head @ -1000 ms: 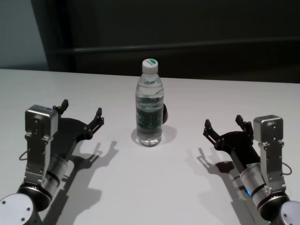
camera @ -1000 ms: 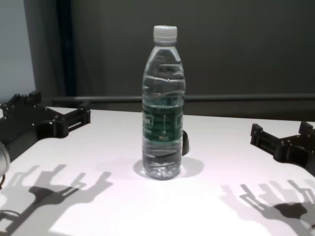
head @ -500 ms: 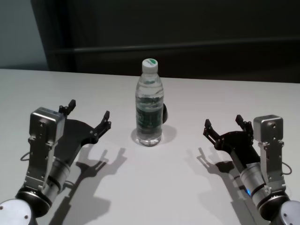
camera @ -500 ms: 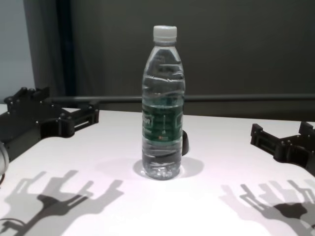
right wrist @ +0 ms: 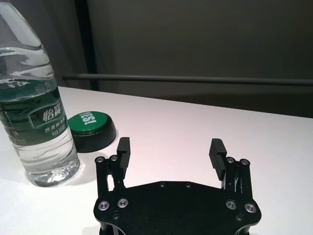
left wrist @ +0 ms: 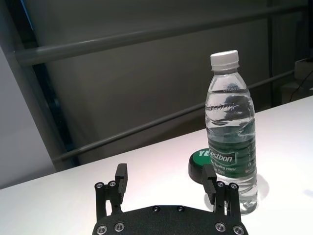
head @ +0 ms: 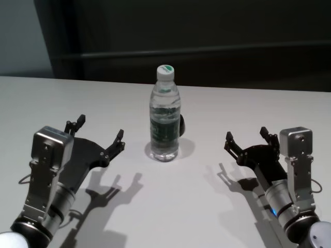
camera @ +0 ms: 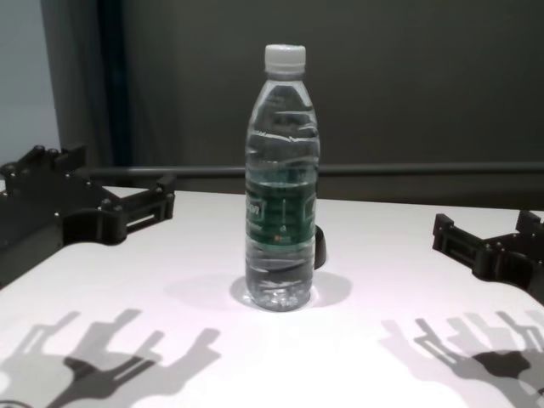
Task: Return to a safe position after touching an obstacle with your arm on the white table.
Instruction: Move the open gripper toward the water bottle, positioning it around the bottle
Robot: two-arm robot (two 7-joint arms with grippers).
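Note:
The obstacle, a clear water bottle (head: 165, 116) with a white cap and dark green label, stands upright mid-table on the white table (head: 170, 201). It also shows in the chest view (camera: 281, 187), the left wrist view (left wrist: 231, 132) and the right wrist view (right wrist: 36, 110). My left gripper (head: 101, 135) is open and empty, raised above the table to the bottle's left, a small gap from it; it also shows in the chest view (camera: 98, 183) and the left wrist view (left wrist: 166, 178). My right gripper (head: 247, 138) is open and empty, low at the right, well clear of the bottle.
A low black puck with a green top (right wrist: 91, 128) sits just behind the bottle, also in the left wrist view (left wrist: 200, 161). A dark wall with a horizontal rail (camera: 408, 168) runs behind the table's far edge.
My left gripper has moved toward the bottle and risen off the table, its shadow sliding right. The bottle and the right arm have not moved.

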